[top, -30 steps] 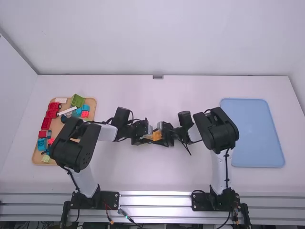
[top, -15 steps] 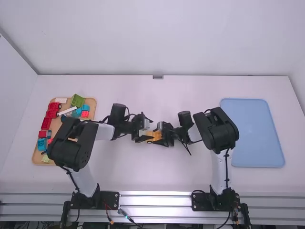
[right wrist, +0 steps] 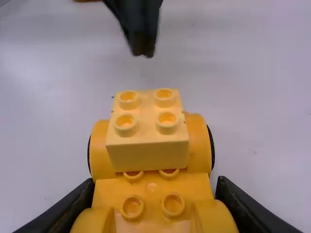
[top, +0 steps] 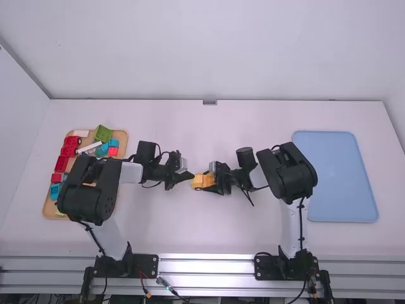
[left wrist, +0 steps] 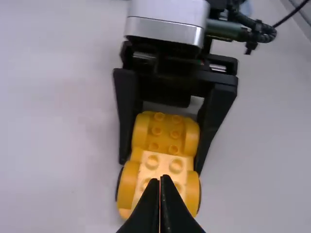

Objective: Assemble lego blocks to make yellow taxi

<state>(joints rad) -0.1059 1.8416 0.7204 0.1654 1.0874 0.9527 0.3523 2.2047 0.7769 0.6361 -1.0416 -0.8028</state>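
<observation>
The left end effector (top: 192,177) is closed, its two slim black fingers (left wrist: 150,208) pressed together into a narrow point with nothing between them. Its tips sit just to the left of the yellow car (top: 199,181), apart from it, near the middle of the tabletop (top: 190,231). The right end effector (top: 211,180) is partly open and clamped on that car: one straight, dark finger (left wrist: 127,111) bears on each long side of the body, next to the rounded end toward the right arm.

The car lies lengthwise from left to right, studs up. It is smooth, glossy plastic in a warm orange-yellow, with bulging curved fenders at the corners and round studs along the middle. A black wheel (right wrist: 212,148) shows as a thin rim outside a fender at its left end. A paler yellow block (right wrist: 148,155), squared off with crisp edges and four hollow-topped studs, is seated on that same left end, between the fenders.

At the left of the white, matte tabletop is a flat, round-cornered wooden tray (top: 124,142) bearing red blocks (top: 68,152), blue blocks (top: 56,190), a boxy green block (top: 103,133) and a slender white bar (top: 89,147). At the right lies a flat, light blue rectangle (top: 335,177) with rounded corners.
</observation>
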